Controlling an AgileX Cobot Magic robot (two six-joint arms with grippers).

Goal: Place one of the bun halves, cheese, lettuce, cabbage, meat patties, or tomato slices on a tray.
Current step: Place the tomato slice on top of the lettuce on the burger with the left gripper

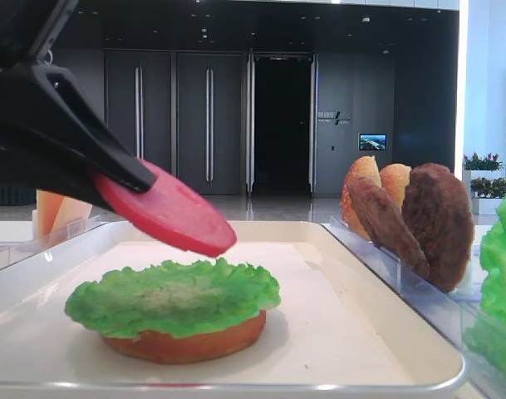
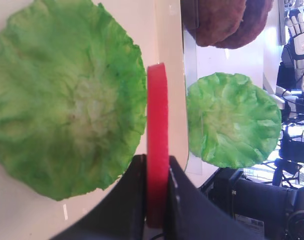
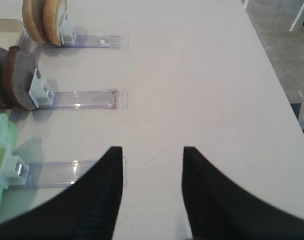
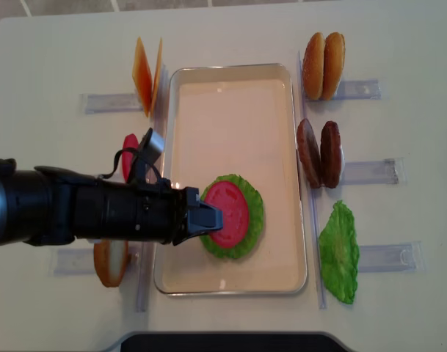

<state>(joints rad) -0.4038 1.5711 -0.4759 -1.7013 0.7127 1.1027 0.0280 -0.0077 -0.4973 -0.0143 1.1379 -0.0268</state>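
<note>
My left gripper (image 4: 212, 218) is shut on a red tomato slice (image 4: 230, 213), gripping it by its edge. The tomato slice (image 1: 174, 212) hangs tilted a little above a green lettuce (image 1: 174, 295) leaf that lies on a bun half (image 1: 186, 342) in the white tray (image 4: 230, 110). In the left wrist view the slice (image 2: 157, 115) stands edge-on between the jaws, beside the lettuce (image 2: 67, 100). My right gripper (image 3: 152, 150) is open over bare table with nothing between its fingers.
Right of the tray, clear holders carry bun halves (image 4: 324, 66), meat patties (image 4: 320, 154) and a lettuce leaf (image 4: 339, 253). On the left stand cheese slices (image 4: 146, 73), another tomato slice (image 4: 129, 154) and a bun half (image 4: 109, 262).
</note>
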